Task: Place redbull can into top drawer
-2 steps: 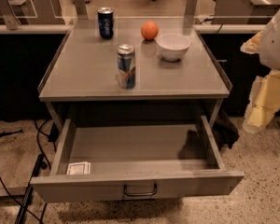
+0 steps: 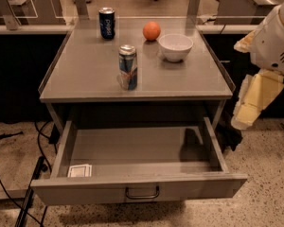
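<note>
Whether the gripper [image 2: 246, 112] is released or clenched cannot be told from this view: it shows only as a pale cream-yellow piece hanging below the robot's white arm housing [image 2: 274, 37] at the right edge, angled down and to the left. It sits off the right side of the grey cabinet [image 2: 85, 74], well above the height of the cabinet top, near the cabinet's right front corner but touching nothing that shows, and well apart from everything on the top

The redbull can [image 2: 128, 67] stands upright on the cabinet top, a little left of the middle and toward the front edge, free of any grasp. Behind it to the left, near the back edge, stands a dark blue Pepsi can [image 2: 107, 23]. An orange [image 2: 151, 30] lies behind it to the right, with a white bowl [image 2: 175, 47] just beside the orange, further right and slightly nearer the front

The top drawer [image 2: 189, 186] is pulled out wide below the cabinet top, its grey floor exposed and its metal bar handle [image 2: 142, 193] centred on the front panel. A small white card [image 2: 80, 170] lies in the drawer's front left corner. Black cables [image 2: 4, 188] trail over the speckled floor [image 2: 265, 193] on the left
</note>
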